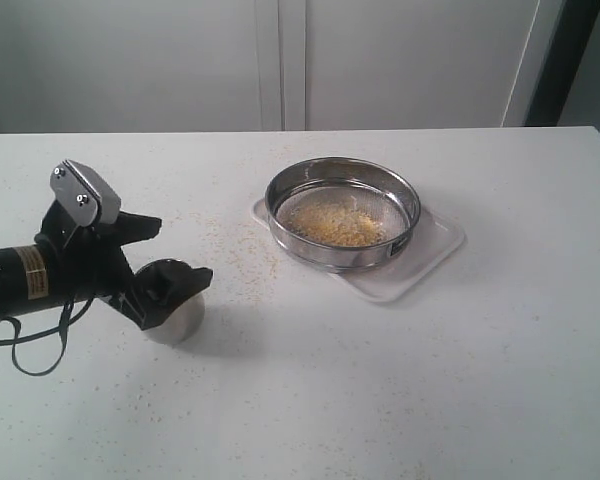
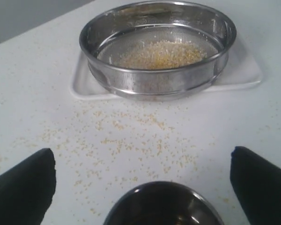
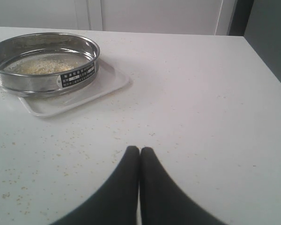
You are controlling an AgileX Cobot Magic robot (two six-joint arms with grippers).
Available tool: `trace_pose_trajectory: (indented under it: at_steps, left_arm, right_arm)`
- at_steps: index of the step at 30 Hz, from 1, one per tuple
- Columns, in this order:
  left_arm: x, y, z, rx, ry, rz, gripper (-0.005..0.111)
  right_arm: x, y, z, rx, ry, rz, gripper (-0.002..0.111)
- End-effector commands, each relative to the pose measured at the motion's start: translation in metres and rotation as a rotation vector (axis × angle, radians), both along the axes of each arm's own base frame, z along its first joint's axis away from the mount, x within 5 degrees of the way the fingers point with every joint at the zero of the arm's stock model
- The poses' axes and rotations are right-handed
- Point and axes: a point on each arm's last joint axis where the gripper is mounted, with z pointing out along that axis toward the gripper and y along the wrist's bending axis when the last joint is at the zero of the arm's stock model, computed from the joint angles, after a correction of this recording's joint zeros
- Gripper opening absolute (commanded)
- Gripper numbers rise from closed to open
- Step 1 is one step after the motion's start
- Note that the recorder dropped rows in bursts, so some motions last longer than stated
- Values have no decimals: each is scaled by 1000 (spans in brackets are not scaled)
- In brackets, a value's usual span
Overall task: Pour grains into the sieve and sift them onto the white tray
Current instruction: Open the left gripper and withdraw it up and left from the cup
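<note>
The steel sieve (image 1: 280,195) sits on the white tray (image 1: 435,245), right of the table's middle. A heap of yellow-beige grains (image 1: 345,228) lies on its mesh. My left gripper (image 1: 185,248) is open at the left. Its black fingers (image 2: 23,187) stand wide on either side of a small steel cup (image 2: 163,206) and are apart from it. From there the sieve (image 2: 154,79), the grains (image 2: 161,54) and the tray (image 2: 246,72) lie straight ahead. My right gripper (image 3: 140,151) is shut on nothing over bare table. It does not show in the exterior view.
Stray grains (image 2: 131,136) are scattered over the white table between the cup (image 1: 175,315) and the tray. The table's right edge (image 3: 267,61) runs past the right gripper. A black cable (image 1: 30,350) loops under the left arm. A pale wall stands behind the table.
</note>
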Motion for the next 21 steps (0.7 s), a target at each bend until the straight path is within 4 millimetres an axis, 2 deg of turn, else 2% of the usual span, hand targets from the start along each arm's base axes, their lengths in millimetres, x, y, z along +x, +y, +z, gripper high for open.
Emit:
trace_pose_trajectory:
  at_steps: [1, 5, 8, 17, 21]
  left_arm:
    - [-3, 1, 16, -8, -49, 0, 99]
    - [-5, 2, 25, -11, -79, 2, 89]
    - [-6, 4, 30, 8, -88, 15, 74]
    - [-8, 16, 40, 56, 3, 158, 1]
    - [-12, 21, 49, 55, 29, 217, 0]
  right_arm:
    - [0, 0, 0, -5, -12, -6, 0]
    - [0, 0, 0, -5, -12, -6, 0]
    - [0, 0, 0, -5, -12, -6, 0]
    - [0, 0, 0, -5, -12, -6, 0]
    - [0, 0, 0, -5, -12, -6, 0]
